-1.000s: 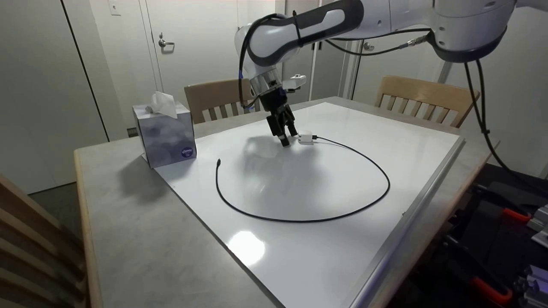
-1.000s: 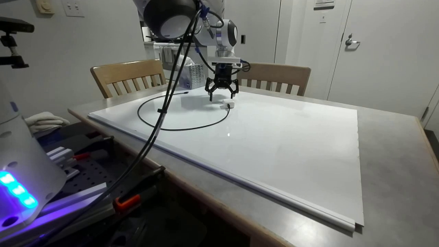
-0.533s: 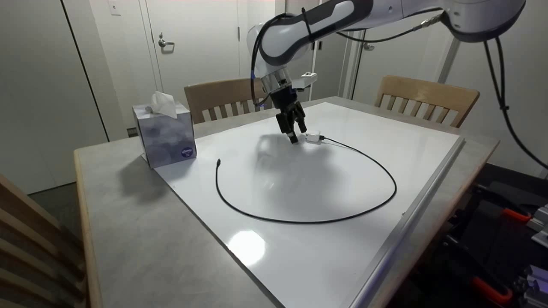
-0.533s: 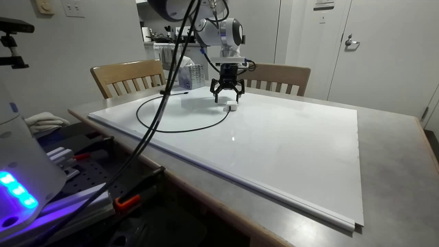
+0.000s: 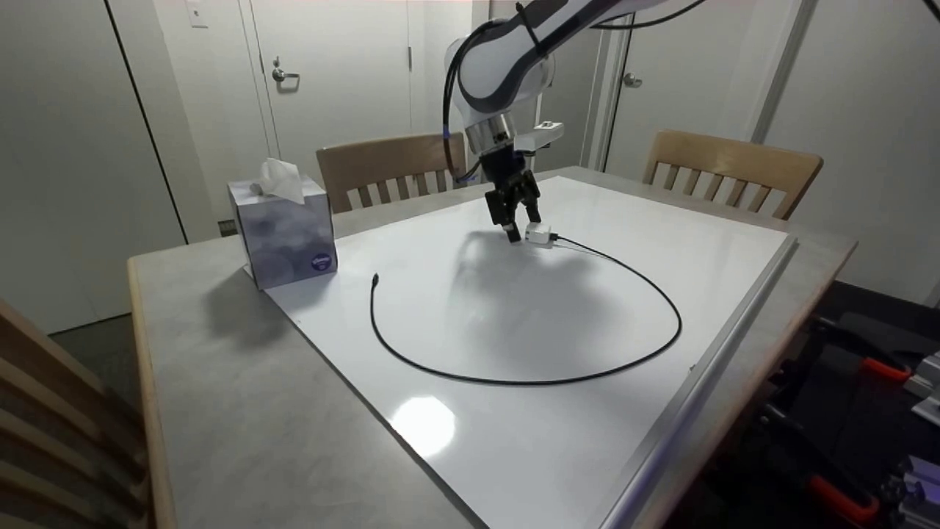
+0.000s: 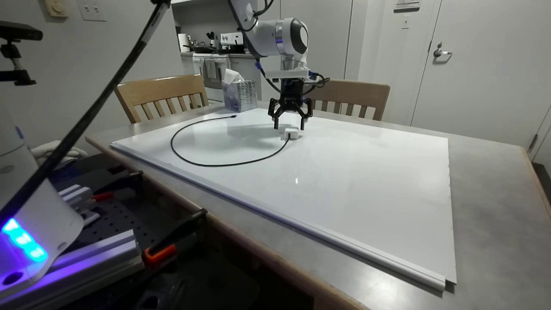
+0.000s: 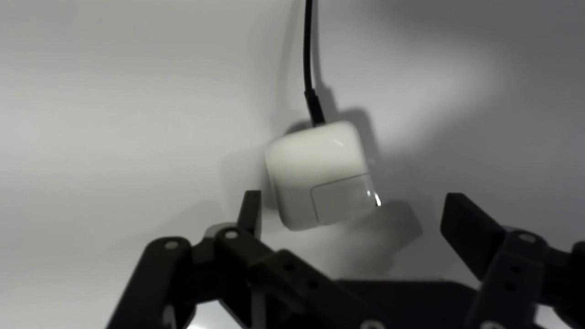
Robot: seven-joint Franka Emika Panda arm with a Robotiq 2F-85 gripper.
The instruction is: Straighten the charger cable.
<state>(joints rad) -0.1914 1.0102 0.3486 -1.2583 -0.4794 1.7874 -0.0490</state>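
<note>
The charger cable [image 5: 507,381] is a thin black cord lying on the white board in a wide open curve. One end has a small dark connector [image 5: 375,280], lying loose. The cable's other end plugs into a white charger block [image 7: 324,176]; in an exterior view that block [image 6: 292,132] rests on the board beneath my fingers. My gripper [image 6: 289,127] points down with its jaws wide apart. In the wrist view the gripper [image 7: 354,201] stands open, the block lying ahead of the gap and nearer the left finger, with a space on both sides.
A tissue box [image 5: 285,231] stands at a corner of the white board [image 5: 558,448]. A raised metal ledge [image 6: 275,215] runs along one side of the board. Wooden chairs [image 5: 734,170] stand around the table.
My open gripper has moved rightward in both exterior views. The charger block shifted slightly the same way in the first half second, then stayed still. The cable's bend near it bulges a little farther out.
</note>
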